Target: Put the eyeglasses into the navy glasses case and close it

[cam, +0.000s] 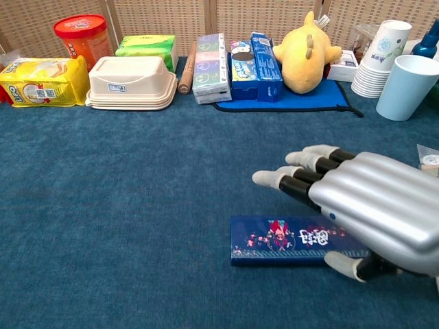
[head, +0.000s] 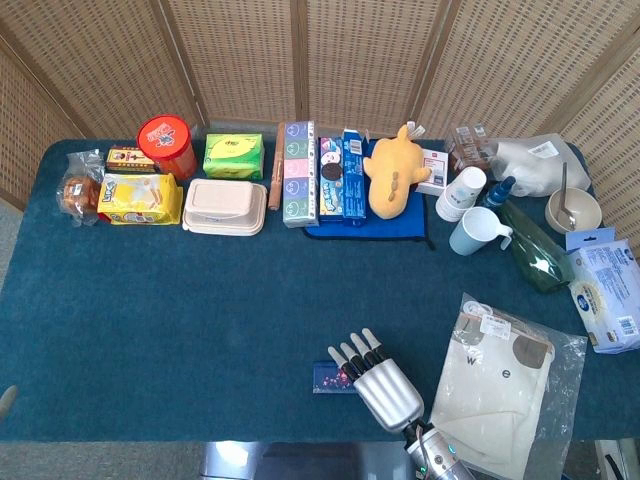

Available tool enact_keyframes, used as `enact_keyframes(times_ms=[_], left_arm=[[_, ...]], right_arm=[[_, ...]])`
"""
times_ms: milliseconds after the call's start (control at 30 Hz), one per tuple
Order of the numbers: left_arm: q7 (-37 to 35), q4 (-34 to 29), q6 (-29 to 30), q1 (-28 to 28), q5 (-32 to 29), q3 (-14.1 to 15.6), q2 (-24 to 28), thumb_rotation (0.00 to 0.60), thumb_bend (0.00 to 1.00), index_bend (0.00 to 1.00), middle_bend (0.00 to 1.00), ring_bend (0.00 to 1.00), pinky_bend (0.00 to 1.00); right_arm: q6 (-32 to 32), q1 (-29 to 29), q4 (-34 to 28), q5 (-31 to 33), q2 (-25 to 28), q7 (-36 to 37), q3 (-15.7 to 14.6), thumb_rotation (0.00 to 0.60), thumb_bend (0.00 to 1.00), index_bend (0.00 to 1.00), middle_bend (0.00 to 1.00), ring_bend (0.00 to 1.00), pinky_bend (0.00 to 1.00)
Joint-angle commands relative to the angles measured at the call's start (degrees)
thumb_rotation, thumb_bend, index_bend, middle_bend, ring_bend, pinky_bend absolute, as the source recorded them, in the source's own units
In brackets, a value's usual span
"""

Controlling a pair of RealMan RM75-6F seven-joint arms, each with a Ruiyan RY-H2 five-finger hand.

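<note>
The flat, navy, rectangular glasses case (cam: pixel 296 240) with a small printed pattern on its lid lay shut on the blue cloth-covered table (head: pixel 200 300), close to the near edge and a little right of the middle. The silver, black-jointed right hand (cam: pixel 363 202) hovered just above the case's right end, palm down, fingers (cam: pixel 291 179) stretched forward and spread, the thumb low by the case's near side. It held nothing, and whether the thumb touched the case could not be told. Only a fingertip of the left hand showed, at the left edge of the head view. No eyeglasses could be seen anywhere on the table; they may have been inside the case already, but the closed lid hid that.

The case looked rigid, light and thin, with smooth printed faces likely to slip under the pale-tipped fingers. Judged from its shape, the surest hold would be across the narrow width, thumb on the near long side and fingers over the far long side, near the middle so it would not tip. Pressing down on one end alone might have made it pivot or slide on the cloth.

Well apart, along the far edge, stood a yellow plush toy (head: pixel 392 171) on a blue mat, a cream lidded plastic box (head: pixel 225 206) and a pale blue mug (head: pixel 477 231).
</note>
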Motion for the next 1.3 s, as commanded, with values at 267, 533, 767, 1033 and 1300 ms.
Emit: enact_keyframes(times_ms=[267, 533, 767, 1033, 1300], left_arm=[[-0.22, 0.24, -0.31, -0.06, 0.01, 0.13, -0.28, 0.6, 0.28, 0.07, 0.06, 0.03, 0.0], [-0.08, 0.27, -0.37, -0.11, 0.06, 0.15, -0.24, 0.6, 0.28, 0.07, 0.06, 0.03, 0.0], [-0.45, 0.36, -0.36, 0.0, -0.06, 0.23, -0.3, 0.6, 0.28, 0.07, 0.06, 0.03, 0.0], [-1.8, 0.43, -0.45, 0.11, -0.11, 0.48, -0.08, 0.6, 0.28, 0.07, 0.06, 0.03, 0.0], [-1.8, 0.34, -0.65, 0.02, -0.21, 0.45, -0.06, 0.6, 0.28, 0.07, 0.05, 0.01, 0.0]], right_arm=[[-2.29, 2.65, -5.8, 8.36, 2.39, -5.55, -0.99, 0.6, 0.3, 0.0, 0.04, 0.0, 0.08], [-2.05, 4.68, -4.27, 12.22, 0.66, -5.7, -0.9, 0.6, 0.3, 0.0, 0.03, 0.0, 0.08], [-3.25, 8.19, -3.16, 17.88, -0.31, -4.99, 1.58, 0.6, 0.3, 0.0, 0.03, 0.0, 0.08], [-4.86, 12.7, -3.92, 26.01, 0.04, -2.92, 4.36, 0.6, 0.3, 0.01, 0.13, 0.12, 0.13], [-3.57, 14.6, -3.06, 25.97, -0.5, 2.78, 4.53, 0.6, 0.31, 0.29, 0.38, 0.4, 0.27]])
